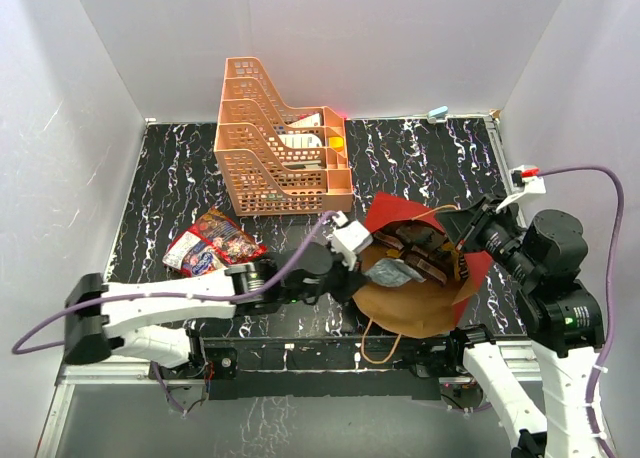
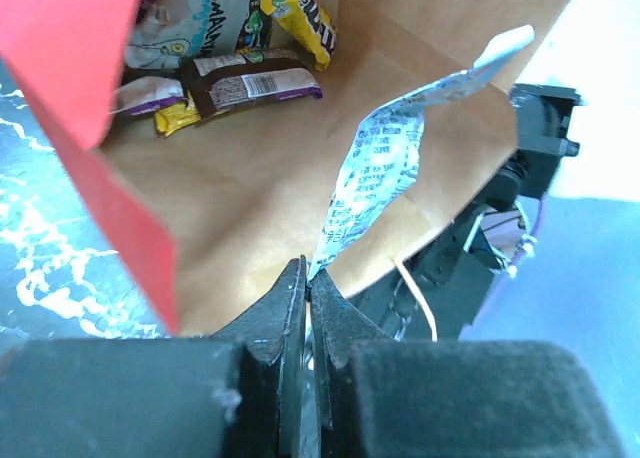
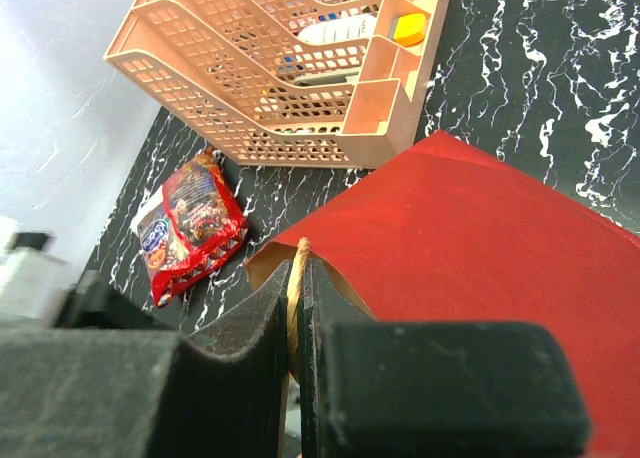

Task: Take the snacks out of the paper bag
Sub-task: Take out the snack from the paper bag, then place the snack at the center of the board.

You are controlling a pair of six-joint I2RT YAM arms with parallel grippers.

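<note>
Top external, L to R: red bag (image 1: 208,246) lies flat on the table (image 1: 160,178), near-left of the rack (image 1: 280,143) and well apart from the paper bag (image 1: 425,303), so it's out. The rack stands at the back. Its rear slots hold a white tube (image 3: 340,28) and a yellow block (image 3: 410,28); I can't make out the other bits.

L claw (image 1: 370,270) sits at the left side of the paper bag's mouth. On left wrist cam the jaws are pinched tight (image 2: 307,278) on the bottom corner of a silver pkt (image 2: 375,168). The pkt stands up from the tips and leans right, over the kraft inner wall. It's inside the mouth, not clear of the bag.

The paper bag lies w/ its mouth gaping, kraft inside showing, red outside at the rim. Deep inside, well apart from L claw, there's a brown wrapper (image 2: 255,83), a yellow pkt (image 2: 300,18) above it, a pale blue-white pkt (image 2: 200,23), a purple-edged one (image 2: 145,93) and a small yellow one (image 2: 180,120), all bunched at the far end.

R claw (image 1: 468,240) is on the bag's right rim. On right wrist cam its jaws are closed (image 3: 297,273) on the bag's tan cord handle, w/ red paper just right of it.
</note>
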